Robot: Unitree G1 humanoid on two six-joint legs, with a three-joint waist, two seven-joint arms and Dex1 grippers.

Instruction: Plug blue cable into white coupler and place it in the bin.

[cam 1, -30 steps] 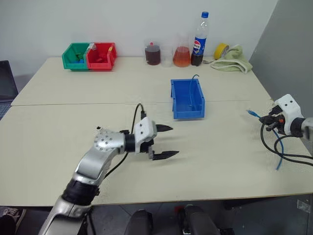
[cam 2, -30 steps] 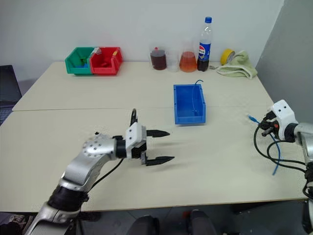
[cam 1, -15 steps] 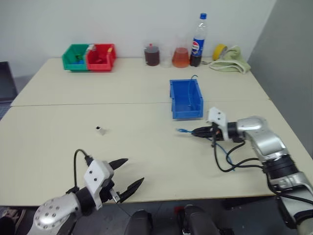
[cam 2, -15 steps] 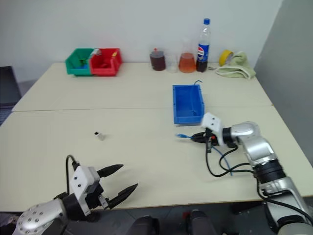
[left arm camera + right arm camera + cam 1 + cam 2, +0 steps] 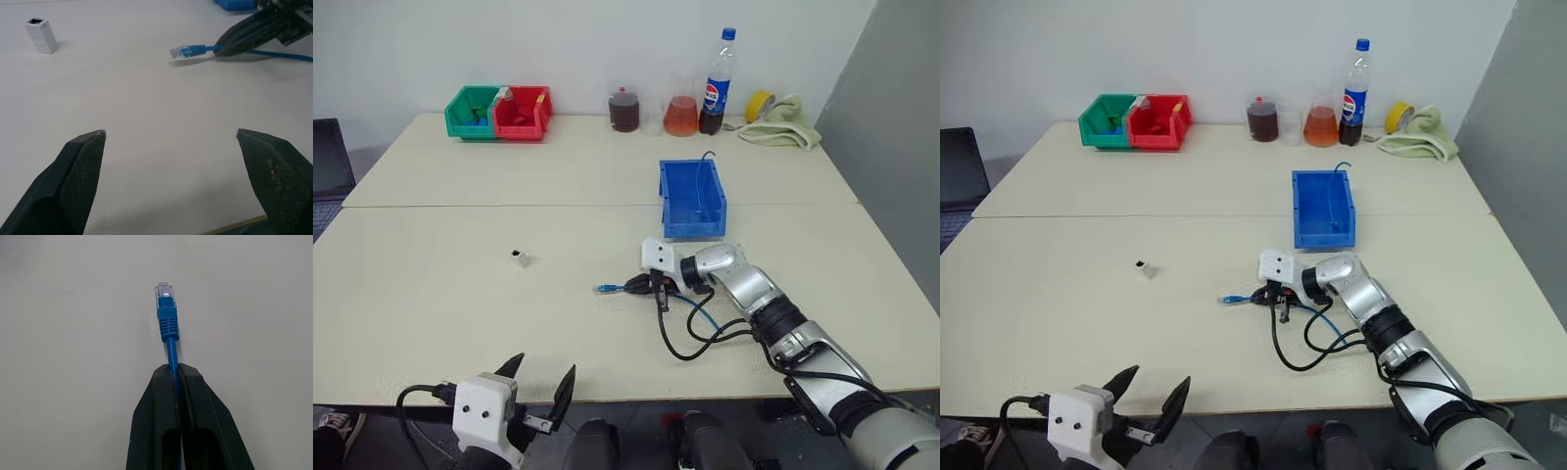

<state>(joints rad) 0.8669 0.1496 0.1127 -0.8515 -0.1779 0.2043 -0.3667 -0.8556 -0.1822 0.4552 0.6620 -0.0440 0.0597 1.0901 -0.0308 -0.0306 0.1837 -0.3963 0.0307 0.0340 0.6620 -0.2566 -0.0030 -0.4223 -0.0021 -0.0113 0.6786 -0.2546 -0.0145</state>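
The blue cable (image 5: 167, 328) is pinched between the closed fingers of the right gripper (image 5: 644, 285) a little behind its plug, which sticks out past the fingertips with the clear tip free and just above the table (image 5: 431, 294); the rest of the cable trails back in a loop beside the black arm leads. The left gripper (image 5: 171, 134) hangs low at the table's near edge with its fingers spread wide and nothing between them. The white coupler (image 5: 519, 258) stands alone on the table, well apart from both grippers, its dark socket facing up in the left wrist view. The blue bin (image 5: 691, 198) sits just beyond the right gripper.

To do this step well, I judge the left gripper should clamp the coupler by its side walls, leaving the socket clear, and turn that opening toward the plug. The short free length of cable should keep the plug stiff enough to push straight in.
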